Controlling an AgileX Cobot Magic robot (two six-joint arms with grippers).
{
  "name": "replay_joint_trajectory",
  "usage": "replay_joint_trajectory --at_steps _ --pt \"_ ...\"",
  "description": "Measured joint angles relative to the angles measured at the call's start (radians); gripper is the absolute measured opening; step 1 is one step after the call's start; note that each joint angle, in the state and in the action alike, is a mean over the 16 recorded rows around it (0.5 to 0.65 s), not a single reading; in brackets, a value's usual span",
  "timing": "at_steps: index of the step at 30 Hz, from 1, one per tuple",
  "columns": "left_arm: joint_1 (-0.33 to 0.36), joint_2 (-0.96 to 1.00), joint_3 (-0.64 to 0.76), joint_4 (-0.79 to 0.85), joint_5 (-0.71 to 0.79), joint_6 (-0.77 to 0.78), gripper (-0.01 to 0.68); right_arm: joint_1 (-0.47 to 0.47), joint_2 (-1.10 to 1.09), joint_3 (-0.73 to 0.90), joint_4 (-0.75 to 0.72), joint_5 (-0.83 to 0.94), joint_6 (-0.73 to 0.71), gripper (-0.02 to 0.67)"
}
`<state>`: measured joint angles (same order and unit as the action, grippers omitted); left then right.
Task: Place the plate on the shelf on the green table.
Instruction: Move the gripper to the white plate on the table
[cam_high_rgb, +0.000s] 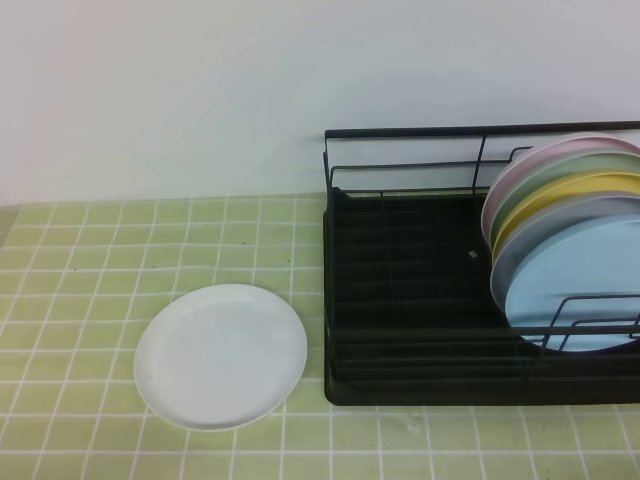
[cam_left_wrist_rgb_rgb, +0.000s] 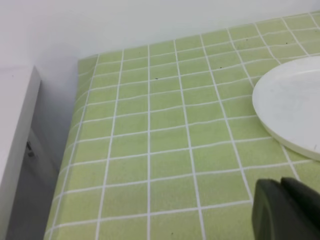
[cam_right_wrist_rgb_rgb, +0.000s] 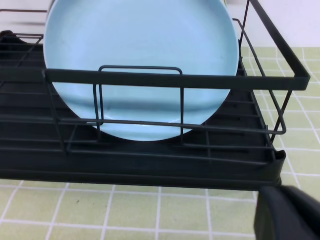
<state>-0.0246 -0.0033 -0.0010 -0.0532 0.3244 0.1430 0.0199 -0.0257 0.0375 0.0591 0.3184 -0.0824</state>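
The plain white round glossy plate (cam_high_rgb: 221, 356) lies flat on my pale yellow-green tiled tabletop (cam_high_rgb: 90, 260), just left of the black rectangular wire shelf (cam_high_rgb: 400, 300) and apart from it. Standing on edge in the shelf's right end are pink, green, yellow and grey plates with a light blue plate (cam_high_rgb: 575, 290) in front. Only a dark corner of my left claw (cam_left_wrist_rgb_rgb: 287, 210) and my right claw (cam_right_wrist_rgb_rgb: 290, 212) shows; whether either is open I cannot tell.

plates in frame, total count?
6. White plate flat on the green table, left of the shelf. Five upright in its right end: pink, green, yellow, grey, light blue. More may hide behind.
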Motion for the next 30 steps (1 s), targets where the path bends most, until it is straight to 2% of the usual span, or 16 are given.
replay_joint_trajectory --at_steps 10,24,30 --pt "0.000 0.001 0.000 0.079 -0.076 0.017 0.000 0.000 0.000 0.000 0.000 -0.052 0.000 -0.003" --pt "0.000 0.002 0.000 0.131 -0.531 0.026 0.000 0.000 0.000 0.000 0.000 -0.506 0.001 -0.003" --pt "0.000 0.002 0.000 0.133 -0.625 0.026 0.000 0.000 0.000 0.000 0.003 -0.614 0.003 -0.003"
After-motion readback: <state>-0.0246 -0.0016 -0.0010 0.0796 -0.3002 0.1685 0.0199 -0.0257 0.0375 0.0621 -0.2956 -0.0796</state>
